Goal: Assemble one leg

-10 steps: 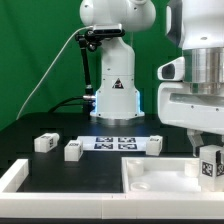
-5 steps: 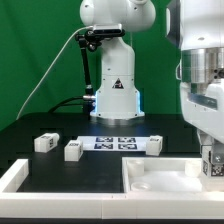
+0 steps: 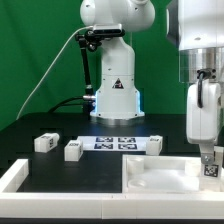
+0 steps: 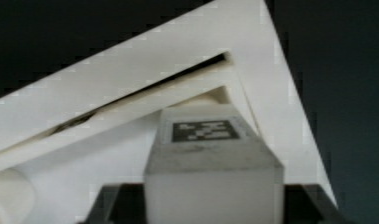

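My gripper (image 3: 209, 160) is at the exterior view's right, shut on a leg (image 3: 210, 167), a small white block with a marker tag. It holds the leg upright just over the right corner of the large white panel (image 3: 160, 176). In the wrist view the leg (image 4: 212, 160) stands between my dark fingers (image 4: 120, 206), tag up, in front of the panel's corner (image 4: 204, 50). Three more legs lie on the black table: two at the left (image 3: 46, 142) (image 3: 73, 150) and one in the middle (image 3: 152, 146).
The marker board (image 3: 117, 142) lies flat in front of the robot base (image 3: 115, 95). A white raised rim (image 3: 14, 178) borders the table's front left. A green backdrop stands behind.
My wrist has turned about its vertical axis, so the gripper now shows edge-on. The held leg has stayed at the same height over the panel's right corner. The loose legs have not moved.
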Robot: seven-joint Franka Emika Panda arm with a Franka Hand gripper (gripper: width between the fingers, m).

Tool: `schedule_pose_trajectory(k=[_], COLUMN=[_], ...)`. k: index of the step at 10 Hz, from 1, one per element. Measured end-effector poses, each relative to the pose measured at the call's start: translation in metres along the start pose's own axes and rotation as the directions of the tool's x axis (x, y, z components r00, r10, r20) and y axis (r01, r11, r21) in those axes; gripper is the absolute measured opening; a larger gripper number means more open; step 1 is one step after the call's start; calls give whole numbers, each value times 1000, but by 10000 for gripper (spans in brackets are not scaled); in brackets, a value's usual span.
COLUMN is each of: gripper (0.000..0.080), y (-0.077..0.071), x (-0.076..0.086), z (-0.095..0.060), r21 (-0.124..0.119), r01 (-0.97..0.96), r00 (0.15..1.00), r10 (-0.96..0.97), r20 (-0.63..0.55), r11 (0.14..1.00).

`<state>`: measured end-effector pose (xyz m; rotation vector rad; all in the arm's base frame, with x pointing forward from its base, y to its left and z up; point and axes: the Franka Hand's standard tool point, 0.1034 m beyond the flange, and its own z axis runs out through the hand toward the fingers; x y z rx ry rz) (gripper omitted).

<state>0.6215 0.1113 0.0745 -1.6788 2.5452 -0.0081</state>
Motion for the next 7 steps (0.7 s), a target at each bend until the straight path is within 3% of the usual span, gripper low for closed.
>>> schedule_pose_trajectory(k=[4,5,6,7], gripper=[316,492,610,610], y=[0,0,0,0], x=[2,2,2,2], z=[1,1,1,1], r21=[-5,-5,-5,-5], r01=[24,24,25,25], r00=[1000,1000,1000,1000], r10=[-23,-24,-25,-25], r20=[6,6,6,6], r11=[1000,1000,1000,1000])
